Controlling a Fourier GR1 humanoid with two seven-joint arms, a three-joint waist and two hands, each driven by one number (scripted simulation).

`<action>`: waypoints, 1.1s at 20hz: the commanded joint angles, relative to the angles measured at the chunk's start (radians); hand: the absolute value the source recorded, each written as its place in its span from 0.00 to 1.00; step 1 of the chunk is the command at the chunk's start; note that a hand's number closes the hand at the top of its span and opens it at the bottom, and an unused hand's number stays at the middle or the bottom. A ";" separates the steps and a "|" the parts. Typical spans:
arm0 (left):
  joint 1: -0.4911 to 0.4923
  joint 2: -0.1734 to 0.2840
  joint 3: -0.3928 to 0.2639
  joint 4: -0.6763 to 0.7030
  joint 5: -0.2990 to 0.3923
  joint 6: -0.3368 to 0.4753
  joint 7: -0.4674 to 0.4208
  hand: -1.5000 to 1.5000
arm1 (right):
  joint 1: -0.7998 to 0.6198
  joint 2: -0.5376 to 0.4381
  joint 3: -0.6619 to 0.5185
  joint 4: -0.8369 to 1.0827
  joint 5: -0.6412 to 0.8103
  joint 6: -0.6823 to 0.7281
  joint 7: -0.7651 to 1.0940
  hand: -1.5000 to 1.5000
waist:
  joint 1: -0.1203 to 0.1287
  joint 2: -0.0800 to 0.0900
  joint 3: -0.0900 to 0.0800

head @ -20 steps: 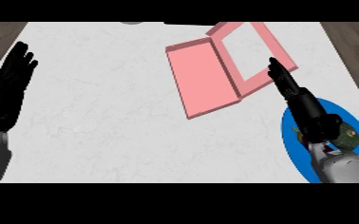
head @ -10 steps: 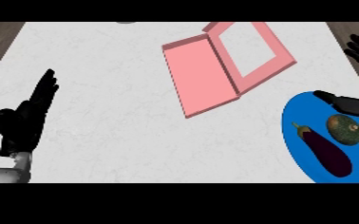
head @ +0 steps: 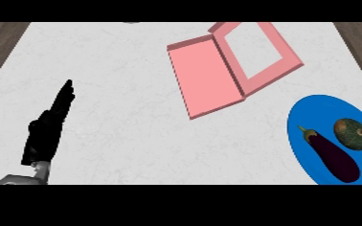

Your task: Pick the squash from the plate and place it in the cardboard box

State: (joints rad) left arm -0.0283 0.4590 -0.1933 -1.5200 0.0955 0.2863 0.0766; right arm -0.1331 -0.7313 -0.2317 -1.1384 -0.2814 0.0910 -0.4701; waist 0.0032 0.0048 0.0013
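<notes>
L hand (head: 48,127): fingers straight, holds nothing, lower left | squash (head: 349,133) + eggplant (head: 332,155) on blue plate (head: 304,139) | pink box (head: 233,66): lid open, top ctr

The counter (head: 141,124) looks like pale marble, smooth and matt with faint grey veining, and at its far left and far right corners a brown wood-grain surface (head: 13,31) shows. The open box (head: 212,79) looks like flat, matt pink card, while the blue plate (head: 311,124) at the near right is smooth and evenly coloured. On it, the squash (head: 350,133) has a dull, mottled green-brown skin and the eggplant (head: 331,154) a smooth dark purple one; the left hand (head: 48,124) is matt black.
</notes>
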 commanded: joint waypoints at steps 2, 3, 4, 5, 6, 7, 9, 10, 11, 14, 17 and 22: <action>-0.001 -0.026 -0.004 0.010 -0.006 0.005 -0.011 0.50 | 0.039 -0.184 0.061 0.025 0.177 0.046 -0.003 0.00 | 0.002 -0.001 -0.002; 0.010 -0.028 -0.015 -0.002 -0.019 0.014 -0.002 0.50 | 0.038 -0.232 0.068 0.050 0.199 0.081 0.002 0.00 | 0.008 -0.001 -0.002; 0.033 -0.043 -0.039 -0.023 -0.039 0.033 0.009 0.50 | 0.060 -0.287 0.064 0.043 0.194 0.144 0.009 0.00 | 0.002 -0.004 -0.002; 0.036 -0.005 -0.009 -0.004 -0.016 -0.011 -0.027 0.50 | 0.057 -0.305 0.113 0.044 0.253 0.142 0.023 0.00 | 0.015 -0.001 -0.002; 0.010 -0.036 -0.034 -0.002 -0.045 0.030 0.015 0.50 | 0.062 -0.351 0.134 0.020 0.267 0.188 0.063 0.00 | 0.004 -0.002 -0.003; 0.014 -0.027 -0.019 -0.016 -0.028 0.010 -0.001 0.50 | 0.068 -0.378 0.138 0.020 0.275 0.218 0.064 0.00 | 0.004 -0.004 -0.003; 0.014 -0.037 -0.030 -0.046 -0.037 0.027 0.038 0.50 | 0.087 -0.391 0.206 -0.037 0.330 0.243 0.117 0.00 | 0.003 -0.006 -0.003; 0.041 -0.018 -0.007 -0.006 -0.027 -0.002 -0.031 0.50 | 0.116 -0.387 0.230 -0.031 0.371 0.233 0.094 0.00 | 0.002 -0.004 -0.003; 0.015 -0.010 0.002 -0.013 -0.016 -0.016 0.001 0.50 | 0.089 -0.420 0.235 -0.058 0.369 0.275 0.137 0.00 | 0.002 -0.004 -0.003; 0.000 -0.047 -0.022 -0.026 -0.057 0.017 0.033 0.50 | 0.072 -0.391 0.275 -0.042 0.410 0.319 0.160 0.00 | 0.003 -0.004 -0.001; -0.001 -0.055 0.006 0.014 -0.058 -0.006 -0.003 0.50 | 0.064 -0.373 0.262 -0.221 0.374 0.363 0.357 0.00 | -0.008 -0.007 -0.003; 0.051 -0.066 0.038 0.020 -0.066 -0.045 -0.056 0.50 | 0.084 -0.265 0.267 -0.202 0.487 0.308 0.411 0.00 | -0.003 -0.006 -0.002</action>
State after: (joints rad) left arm -0.0040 0.4019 -0.1764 -1.5090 0.0363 0.2666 0.0568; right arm -0.0664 -1.0389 0.0386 -1.3157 0.1524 0.4017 -0.1197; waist 0.0012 -0.0006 -0.0007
